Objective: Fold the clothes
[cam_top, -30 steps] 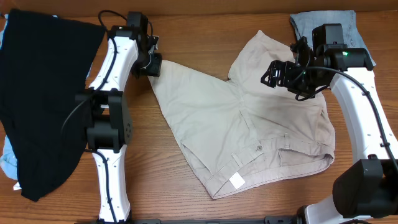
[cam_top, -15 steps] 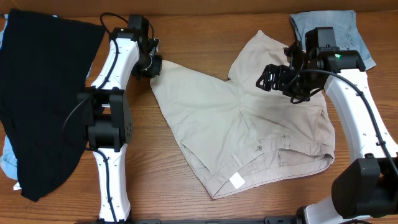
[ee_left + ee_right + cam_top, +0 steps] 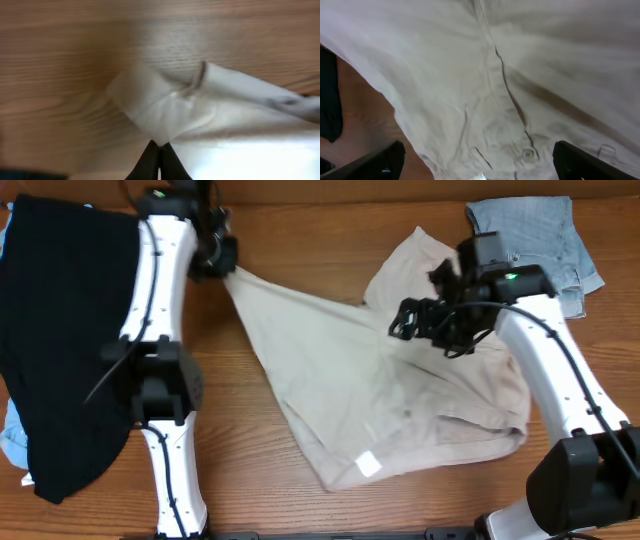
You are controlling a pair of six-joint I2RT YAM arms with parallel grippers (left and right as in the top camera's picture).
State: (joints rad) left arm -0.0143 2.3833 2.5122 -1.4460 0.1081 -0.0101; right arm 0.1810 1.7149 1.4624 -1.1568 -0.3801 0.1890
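Nearest the front edge of the worktop lies the waistband end of the khaki shorts, with the white inner label turned up towards the front and a small button just behind it. The waistband runs slanting from the label towards the right edge, rumpled into soft folds. At the front left corner a strip of light-blue cloth peeks out from under the black garment, which is spread along the left edge from front to back.

Further in, the shorts cover the middle of the worktop. The right gripper hangs over them where the two legs meet, its fingers spread wide with nothing between them. Its wrist view shows mostly beige cloth, a seam and the button below. Whether the fingertips touch the cloth cannot be told.

Towards the back edge, one leg of the shorts is drawn out to a taut point to the left. The left gripper has its fingers pressed together on that corner of the hem, pinching it well above the wood, close beside the black garment. The other leg lies loose behind the right gripper.

In the back right corner sit the light-blue denim shorts, bunched, just beside the khaki leg
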